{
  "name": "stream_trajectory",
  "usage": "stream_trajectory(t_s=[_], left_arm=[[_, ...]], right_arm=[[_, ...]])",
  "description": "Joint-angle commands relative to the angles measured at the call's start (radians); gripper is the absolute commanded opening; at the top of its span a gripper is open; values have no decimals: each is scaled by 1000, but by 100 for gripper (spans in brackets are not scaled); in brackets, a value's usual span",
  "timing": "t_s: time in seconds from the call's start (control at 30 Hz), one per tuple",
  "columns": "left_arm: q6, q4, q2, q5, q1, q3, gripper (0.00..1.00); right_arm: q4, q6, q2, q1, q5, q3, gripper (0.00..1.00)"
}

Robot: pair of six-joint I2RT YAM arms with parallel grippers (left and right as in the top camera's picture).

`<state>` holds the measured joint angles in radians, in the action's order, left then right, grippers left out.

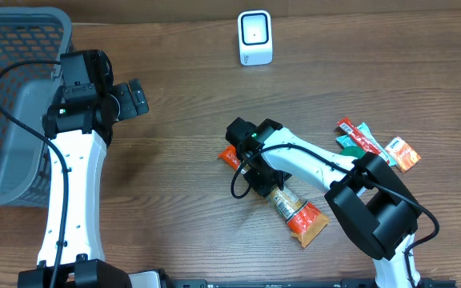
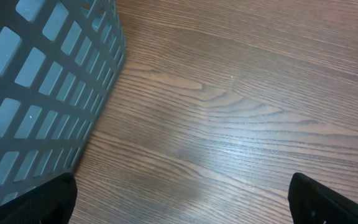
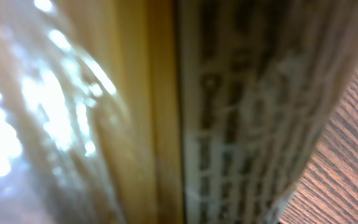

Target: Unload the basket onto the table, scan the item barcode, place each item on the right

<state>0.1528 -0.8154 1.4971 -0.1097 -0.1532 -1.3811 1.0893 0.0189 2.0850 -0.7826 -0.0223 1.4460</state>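
A long snack packet [image 1: 298, 212] with orange ends and a clear middle lies on the wooden table, right of centre. My right gripper [image 1: 261, 178] is down on its upper-left part, covering it there. In the right wrist view the packet [image 3: 241, 124] fills nearly the whole frame as a blur of yellow film and printed text, and the fingers are hidden. The white barcode scanner [image 1: 254, 38] stands at the far edge. My left gripper [image 1: 137, 98] hovers open beside the basket, holding nothing, with its fingertips [image 2: 48, 202] wide apart over bare wood.
A grey mesh basket [image 1: 14, 104] takes up the left side, its wall [image 2: 36, 81] close to my left gripper. Several more snack packets [image 1: 374, 144] lie in a small pile at the right.
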Motion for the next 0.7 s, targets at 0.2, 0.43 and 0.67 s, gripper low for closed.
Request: stream_trajectory(t_s=[0.2,0.43,0.67], left_arm=[[-19,4,7,-5,-3,-10,100],[-19,4,7,-5,-3,-10,100],[-19,4,7,-5,-3,-10,100]], right_arm=[[-54,0,48,-2,0,-33,4],[-73,20,-93,-2,-2,-24,4],[-56,60,-344,10,-2,-24,4]])
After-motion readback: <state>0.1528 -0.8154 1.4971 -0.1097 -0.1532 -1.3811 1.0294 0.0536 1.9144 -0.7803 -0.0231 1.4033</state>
